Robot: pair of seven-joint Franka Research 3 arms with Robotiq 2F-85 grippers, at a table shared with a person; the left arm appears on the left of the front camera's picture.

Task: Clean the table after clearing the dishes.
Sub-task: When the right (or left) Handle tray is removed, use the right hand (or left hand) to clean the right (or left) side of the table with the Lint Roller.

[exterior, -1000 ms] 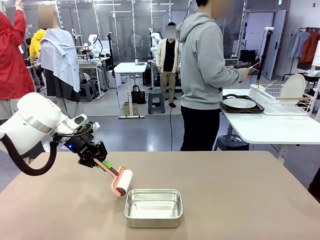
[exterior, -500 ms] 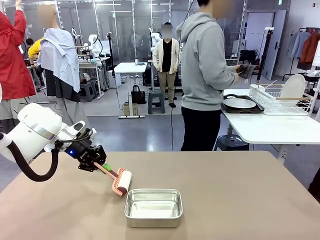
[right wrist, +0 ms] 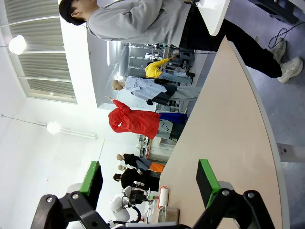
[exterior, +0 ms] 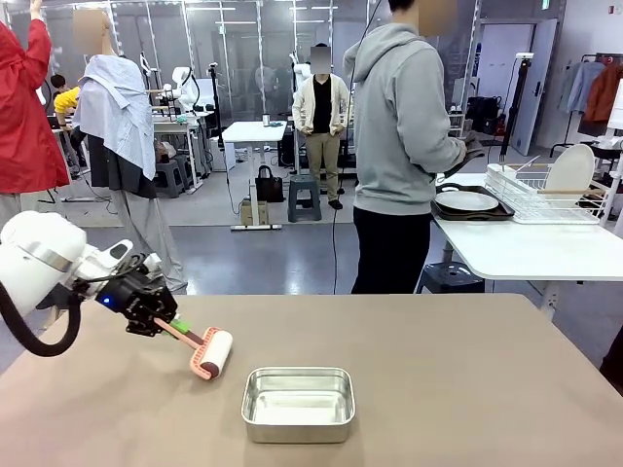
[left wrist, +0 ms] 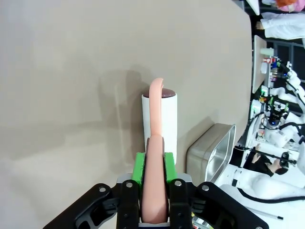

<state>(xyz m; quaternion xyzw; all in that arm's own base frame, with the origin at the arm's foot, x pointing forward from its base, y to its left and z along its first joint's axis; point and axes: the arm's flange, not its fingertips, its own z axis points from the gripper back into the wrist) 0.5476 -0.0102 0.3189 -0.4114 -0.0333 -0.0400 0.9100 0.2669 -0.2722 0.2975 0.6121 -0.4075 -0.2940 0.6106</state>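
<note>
1. Your work surface is the large matte brown-taupe counter [exterior: 438,370] with rounded corners; it is already rid of dishes.
2. The white plate on its dark tray [exterior: 467,202] sits on the smaller white table [exterior: 545,248] beyond the person in the grey hoodie [exterior: 397,146].
3. Your left tool [exterior: 156,319] is clamped on the pink handle of the white lint roller [exterior: 211,353], whose long axis points along the tool's own fingers.
4. The roller lies just left of the shiny steel rectangular pan [exterior: 298,403], apart from it; steer clear of that rim.
5. Open counter stretches right and far; the left edge is close.
6. Your right tool [right wrist: 150,183] hangs with its jaws apart, holding nothing.

Table [exterior: 467,370] w/ steel pan [exterior: 298,403], roller [exterior: 212,353]
</note>
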